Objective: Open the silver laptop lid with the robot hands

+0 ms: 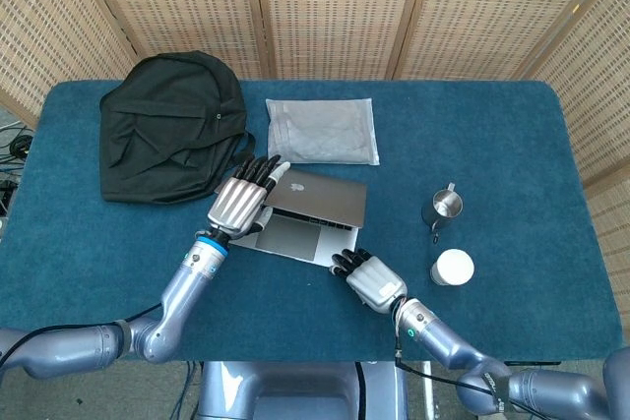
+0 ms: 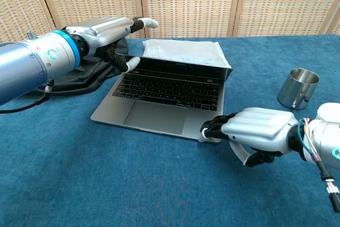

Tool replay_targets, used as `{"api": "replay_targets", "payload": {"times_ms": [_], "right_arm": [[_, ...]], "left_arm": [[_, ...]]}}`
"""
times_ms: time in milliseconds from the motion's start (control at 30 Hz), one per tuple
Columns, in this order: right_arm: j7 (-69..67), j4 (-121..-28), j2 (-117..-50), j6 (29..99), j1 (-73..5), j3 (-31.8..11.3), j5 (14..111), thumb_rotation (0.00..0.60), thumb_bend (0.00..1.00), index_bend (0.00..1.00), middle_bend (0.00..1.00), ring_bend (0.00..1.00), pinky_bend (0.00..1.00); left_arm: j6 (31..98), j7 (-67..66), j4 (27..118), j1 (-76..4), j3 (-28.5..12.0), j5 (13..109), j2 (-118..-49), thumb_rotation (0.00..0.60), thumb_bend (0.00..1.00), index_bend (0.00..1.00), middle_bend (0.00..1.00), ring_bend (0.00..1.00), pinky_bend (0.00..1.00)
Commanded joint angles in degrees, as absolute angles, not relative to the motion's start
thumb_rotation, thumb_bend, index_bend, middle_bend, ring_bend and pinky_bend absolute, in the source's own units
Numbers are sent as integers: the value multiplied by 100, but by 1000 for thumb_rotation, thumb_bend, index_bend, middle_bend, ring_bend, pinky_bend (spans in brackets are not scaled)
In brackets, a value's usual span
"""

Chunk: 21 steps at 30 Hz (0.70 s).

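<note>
The silver laptop [image 1: 317, 196] lies partly open in the middle of the blue table, its keyboard [image 2: 170, 85] showing in the chest view. My left hand [image 1: 239, 205] holds the lid's left corner, with the thumb [image 2: 130, 63] on the screen side and the other fingers [image 2: 144, 23] over the lid's back. The lid [image 2: 186, 66] stands at a low angle over the keys. My right hand [image 2: 256, 129] lies flat at the front right corner of the laptop base [image 2: 159, 118], its fingertips [image 2: 211, 129] touching that corner. It holds nothing.
A black backpack [image 1: 172, 125] lies at the back left, just beyond my left hand. A grey pouch [image 1: 323, 131] sits right behind the laptop. A steel cup [image 1: 445, 207] and a white cup [image 1: 452, 268] stand to the right of my right hand.
</note>
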<state>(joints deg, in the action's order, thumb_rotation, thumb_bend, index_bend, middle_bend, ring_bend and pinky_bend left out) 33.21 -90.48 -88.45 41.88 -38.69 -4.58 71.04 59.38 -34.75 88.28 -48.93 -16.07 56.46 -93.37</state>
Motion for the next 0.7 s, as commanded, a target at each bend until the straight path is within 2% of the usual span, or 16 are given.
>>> {"api": "replay_targets", "payload": {"times_ms": [33, 300, 700], "right_arm": [[3341, -9071, -8831, 4195, -3922, -417, 7019, 600, 1000, 121, 76, 44, 137], [3208, -9079, -8741, 4219, -4010, -347, 6908, 600, 1000, 121, 76, 44, 137], [3020, -9023, -8674, 4224, -4106, -239, 6896, 600, 1000, 121, 76, 44, 137]], "left_arm": [[5940, -3459, 8793, -4909, -1587, 5669, -9307, 600, 543, 0, 0, 0, 0], [5878, -3427, 8405, -4982, -1585, 5585, -9242, 600, 541, 0, 0, 0, 0], [5570, -3383, 7573, -5250, -1791, 5127, -9361, 600, 534, 0, 0, 0, 0]]}}
